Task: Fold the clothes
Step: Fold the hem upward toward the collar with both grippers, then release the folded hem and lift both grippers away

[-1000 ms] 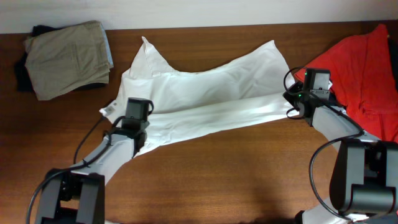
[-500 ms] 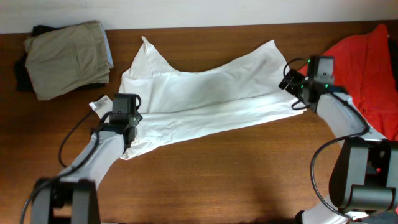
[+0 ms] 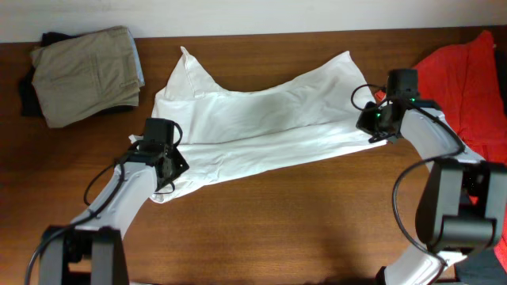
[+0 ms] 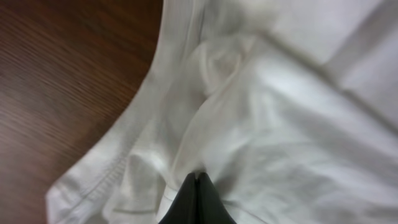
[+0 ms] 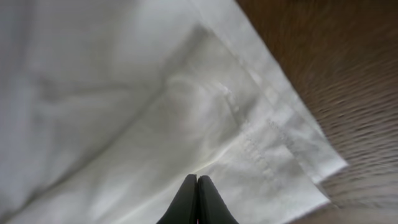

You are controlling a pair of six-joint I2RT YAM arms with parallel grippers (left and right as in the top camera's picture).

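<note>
Pointing at white shirt, left gripper and right gripper each closed tight in wrist views, red garment overhead only

Left gripper brought back onto the lower left edge of the white shirt, jaws closed empty after being opened, right gripper moved inward over the shirt's right corner, jaws closed again
</note>
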